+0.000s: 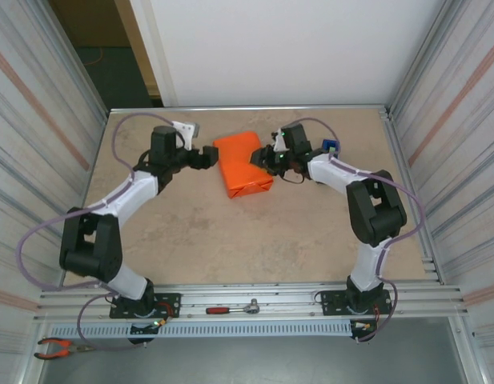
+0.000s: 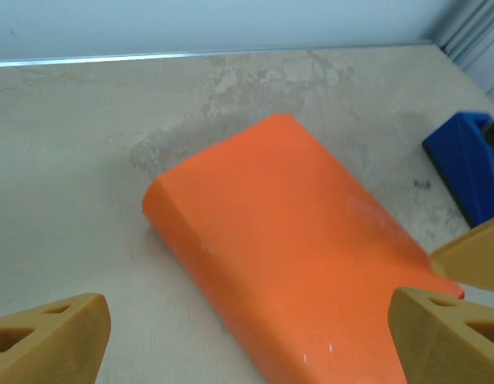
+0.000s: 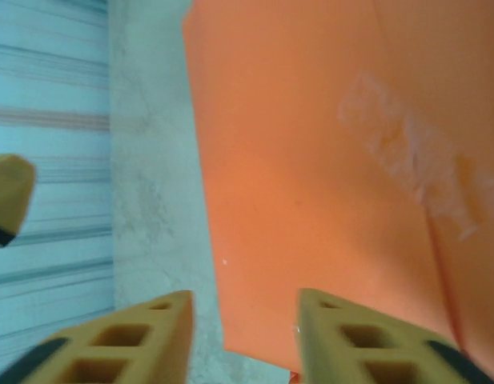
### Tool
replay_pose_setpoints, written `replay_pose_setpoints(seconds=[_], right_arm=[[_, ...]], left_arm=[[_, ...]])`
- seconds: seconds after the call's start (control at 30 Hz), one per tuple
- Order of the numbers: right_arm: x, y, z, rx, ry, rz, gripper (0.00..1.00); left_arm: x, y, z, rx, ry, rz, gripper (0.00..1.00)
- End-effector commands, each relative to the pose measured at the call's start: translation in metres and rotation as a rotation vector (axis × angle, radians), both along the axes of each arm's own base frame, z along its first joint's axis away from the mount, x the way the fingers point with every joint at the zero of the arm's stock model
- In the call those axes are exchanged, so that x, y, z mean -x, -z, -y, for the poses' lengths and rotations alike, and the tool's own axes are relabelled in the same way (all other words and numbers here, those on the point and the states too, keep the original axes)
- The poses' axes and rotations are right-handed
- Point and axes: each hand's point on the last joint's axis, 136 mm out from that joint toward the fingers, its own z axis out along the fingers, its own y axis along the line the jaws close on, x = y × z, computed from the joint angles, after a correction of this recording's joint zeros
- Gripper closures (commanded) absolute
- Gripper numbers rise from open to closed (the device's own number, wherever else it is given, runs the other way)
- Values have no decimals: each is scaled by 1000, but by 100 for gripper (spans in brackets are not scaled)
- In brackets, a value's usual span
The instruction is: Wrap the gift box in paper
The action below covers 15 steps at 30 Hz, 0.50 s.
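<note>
Orange paper (image 1: 245,164) folded into a box-shaped parcel, lying far-centre on the desk (image 1: 230,240) | left jaws spread wide, released, just beside the parcel's left side | right jaws parted, released, at the parcel's right edge | blue tape dispenser (image 1: 331,147) toward the far right corner, behind the right arm

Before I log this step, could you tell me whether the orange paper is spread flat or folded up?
Folded: the paper forms a boxy parcel on the table, with a fold seam across one face.
</note>
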Motion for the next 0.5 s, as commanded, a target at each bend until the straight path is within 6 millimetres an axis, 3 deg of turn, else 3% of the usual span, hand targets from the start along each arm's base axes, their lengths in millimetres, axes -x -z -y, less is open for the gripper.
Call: replay_pose_setpoints(seconds=[0.0, 0.17, 0.33, 0.47], right_arm=[[-14, -25, 27, 30, 51, 50, 51], [-28, -5, 41, 28, 83, 0, 43], [-32, 15, 28, 21, 71, -41, 43], [-26, 36, 17, 40, 63, -73, 46]], left_arm=[[-13, 8, 9, 106, 25, -133, 10], [-45, 42, 15, 231, 20, -319, 11], [-63, 61, 24, 312, 46, -410, 13], [-66, 67, 30, 343, 67, -430, 13]])
